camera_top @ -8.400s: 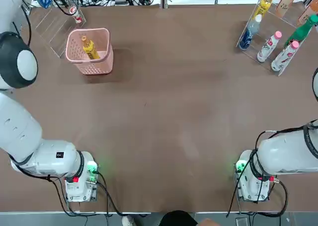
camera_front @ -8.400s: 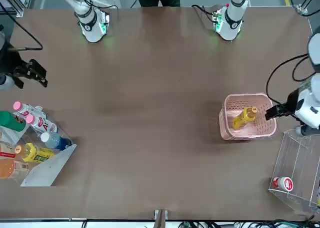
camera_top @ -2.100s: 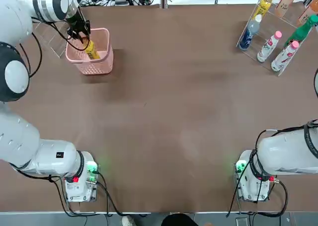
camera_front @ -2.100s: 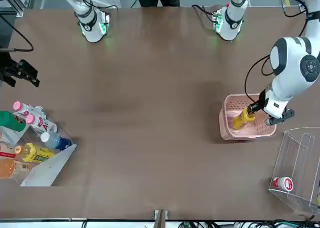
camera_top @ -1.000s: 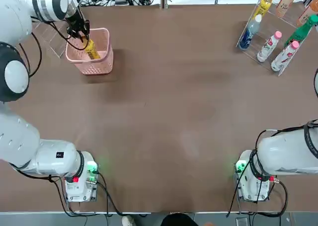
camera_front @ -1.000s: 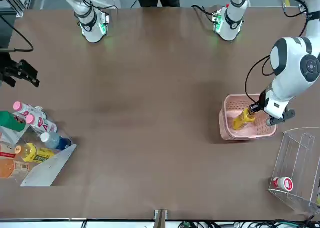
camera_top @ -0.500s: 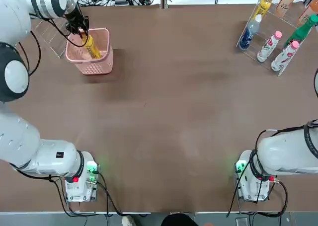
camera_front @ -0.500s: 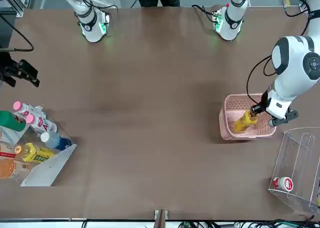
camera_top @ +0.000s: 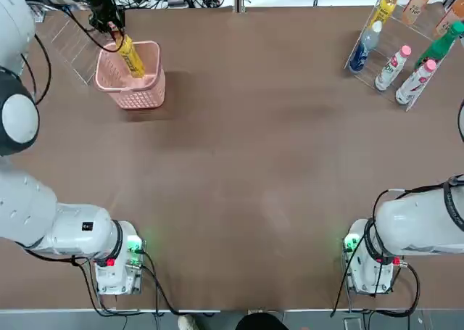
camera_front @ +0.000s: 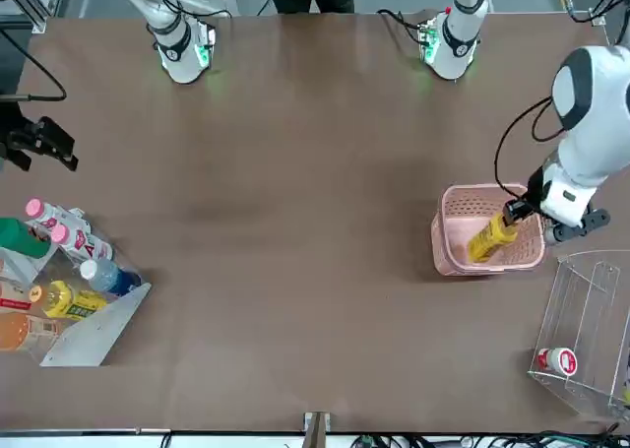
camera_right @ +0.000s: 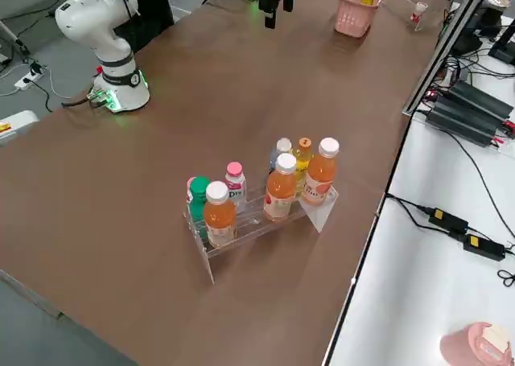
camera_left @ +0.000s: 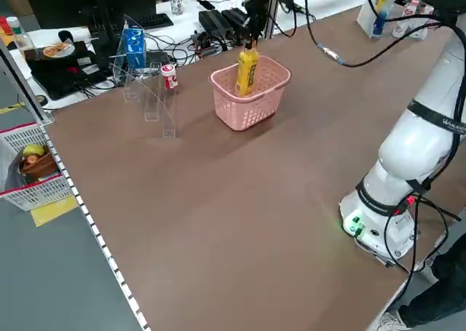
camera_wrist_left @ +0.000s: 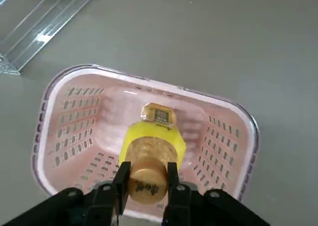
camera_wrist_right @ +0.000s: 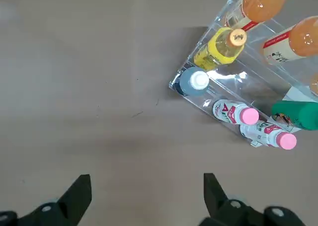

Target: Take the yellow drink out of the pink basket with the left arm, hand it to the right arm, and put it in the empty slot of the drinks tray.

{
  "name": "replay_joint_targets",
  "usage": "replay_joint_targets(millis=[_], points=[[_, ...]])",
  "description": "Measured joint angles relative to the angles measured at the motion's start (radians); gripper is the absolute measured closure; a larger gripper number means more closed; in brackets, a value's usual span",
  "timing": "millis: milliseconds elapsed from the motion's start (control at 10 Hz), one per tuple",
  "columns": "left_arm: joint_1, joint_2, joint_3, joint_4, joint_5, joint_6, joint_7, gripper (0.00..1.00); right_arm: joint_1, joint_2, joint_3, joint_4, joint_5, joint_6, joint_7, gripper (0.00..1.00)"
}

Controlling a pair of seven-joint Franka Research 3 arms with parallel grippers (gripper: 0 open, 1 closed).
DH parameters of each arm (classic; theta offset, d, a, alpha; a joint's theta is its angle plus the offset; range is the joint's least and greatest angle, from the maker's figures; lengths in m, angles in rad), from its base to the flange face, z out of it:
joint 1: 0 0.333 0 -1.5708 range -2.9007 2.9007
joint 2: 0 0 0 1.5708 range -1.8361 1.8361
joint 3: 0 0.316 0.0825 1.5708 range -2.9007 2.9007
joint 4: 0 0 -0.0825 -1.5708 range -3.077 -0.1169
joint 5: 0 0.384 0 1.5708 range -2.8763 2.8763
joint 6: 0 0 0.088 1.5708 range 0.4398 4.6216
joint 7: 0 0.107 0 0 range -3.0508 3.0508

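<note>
My left gripper (camera_top: 114,27) is shut on the cap end of the yellow drink (camera_top: 130,56). The bottle hangs tilted, its lower end still inside the pink basket (camera_top: 134,91) at the table's far left. In the left wrist view the fingers (camera_wrist_left: 174,179) clamp the yellow drink (camera_wrist_left: 151,146) just below the cap, above the pink basket (camera_wrist_left: 54,87). My right gripper (camera_wrist_right: 145,188) hovers open and empty over the table near the drinks tray (camera_wrist_right: 186,94). The empty slot (camera_wrist_right: 243,84) lies in the middle of the tray among the bottles.
A clear acrylic stand (camera_front: 581,310) holding a small red-and-white bottle (camera_front: 558,359) sits just beyond the basket. The tray (camera_top: 359,43) holds orange, yellow, blue, green and pink-capped bottles. Cables run along the far edge. A person (camera_top: 257,319) stands at the near edge.
My left gripper has come down and closed on the yellow drink, with the bottle's lower end still inside the basket. The right arm has stayed where it was.
</note>
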Motion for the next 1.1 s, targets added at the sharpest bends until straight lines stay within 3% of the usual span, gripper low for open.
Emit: replay_joint_targets(millis=[1100], points=[[-0.009,-0.011,-0.030,0.282,-0.001,-0.268,-0.001,0.66,0.000,0.000,0.001,0.000,0.000,0.000,0.000,0.00]])
